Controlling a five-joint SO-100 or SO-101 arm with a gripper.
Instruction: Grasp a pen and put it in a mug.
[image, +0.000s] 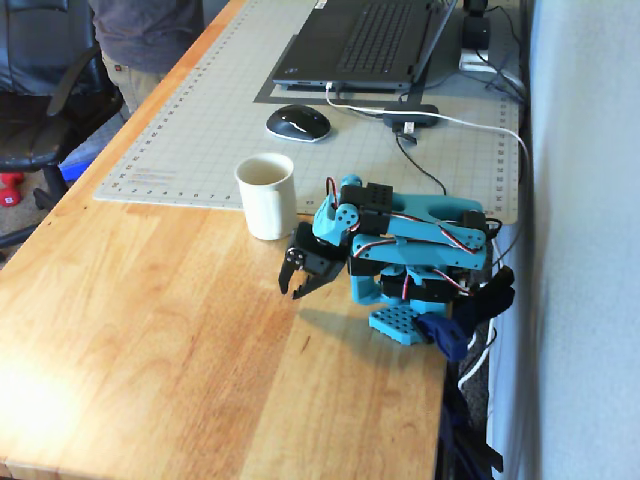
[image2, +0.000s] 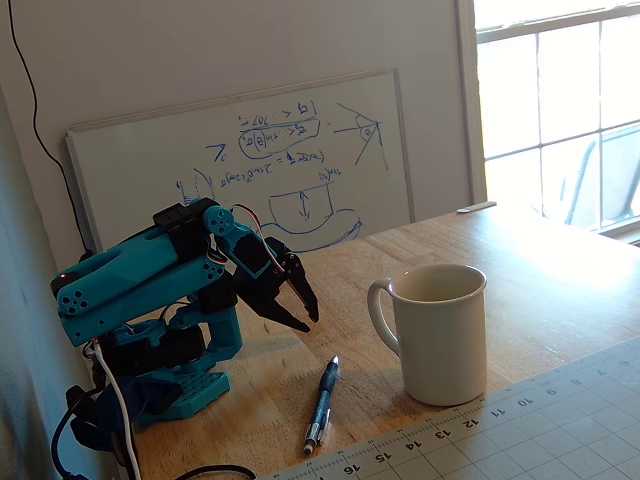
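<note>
Fixed view, high: stands above and off the desk (image: 150, 330), looking down along it toward the laptop (image: 370, 40); moderately far.
Fixed view, low: sits near desk level on the cutting mat (image2: 520, 430), facing the whiteboard (image2: 240, 160) and window (image2: 560, 100); close.
Shared: the arm (image: 410, 250) (image2: 150, 290), the mug (image: 267, 195) (image2: 437, 330), the desk between them.

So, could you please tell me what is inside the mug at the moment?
Nothing visible: in a fixed view from above, the mug shows only its darker inside wall, though its bottom is hidden by the rim. The pen lies on the table beside it, away from the end effector.
</note>
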